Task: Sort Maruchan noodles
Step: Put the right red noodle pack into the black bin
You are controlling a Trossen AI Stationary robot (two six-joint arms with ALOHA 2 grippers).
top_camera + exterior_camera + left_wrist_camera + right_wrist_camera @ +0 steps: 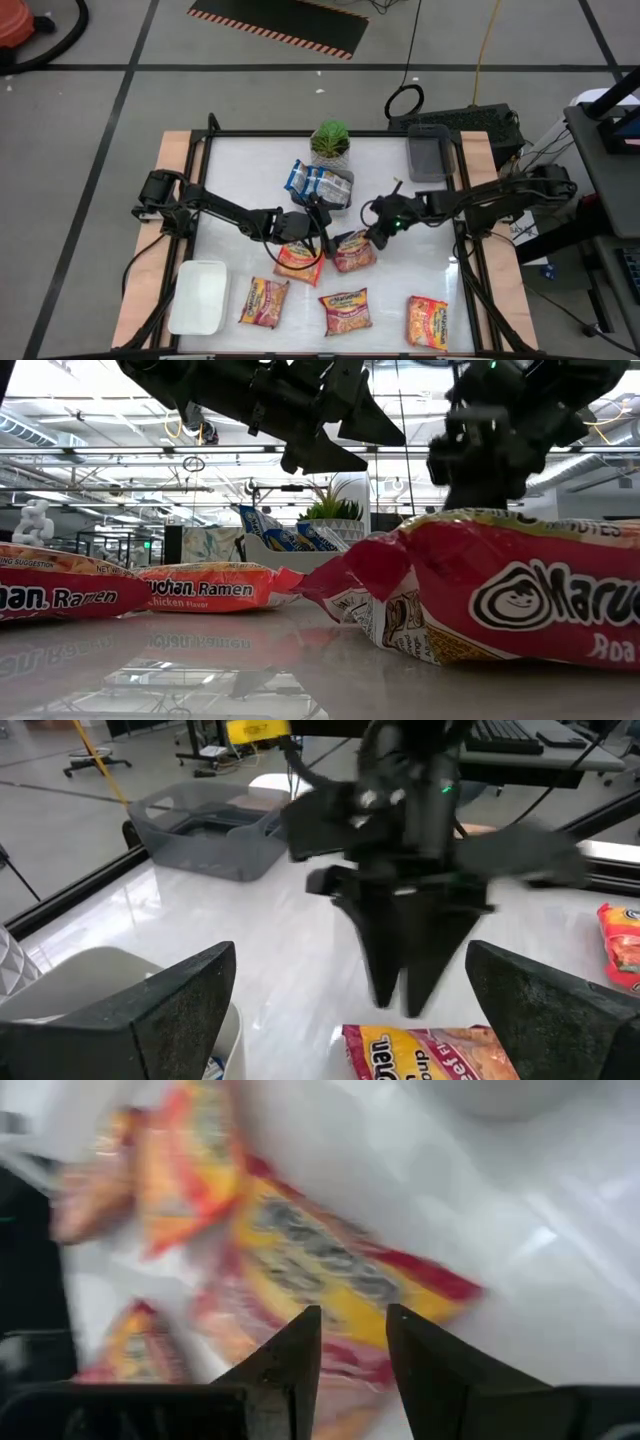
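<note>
Several Maruchan noodle packets lie flat on the white table. An orange one [298, 258] and a pink-red one [352, 250] are at the middle, and three more [263, 300] [345, 310] [427, 320] form a near row. Blue-white packets [320, 182] stand in a small tray by the plant. My left gripper [312, 235] hangs wide open above the middle, between the orange and pink-red packets. My right gripper [353, 1315] points slanting down over the pink-red packet [350, 1270]. Its fingers are a narrow gap apart, and the left wrist view shows nothing between them [400, 1005].
A potted plant [330, 142] stands at the far middle. A grey tray [430, 155] is at the far right and a white tray [198, 295] at the near left. The two grippers face each other closely over the table's middle.
</note>
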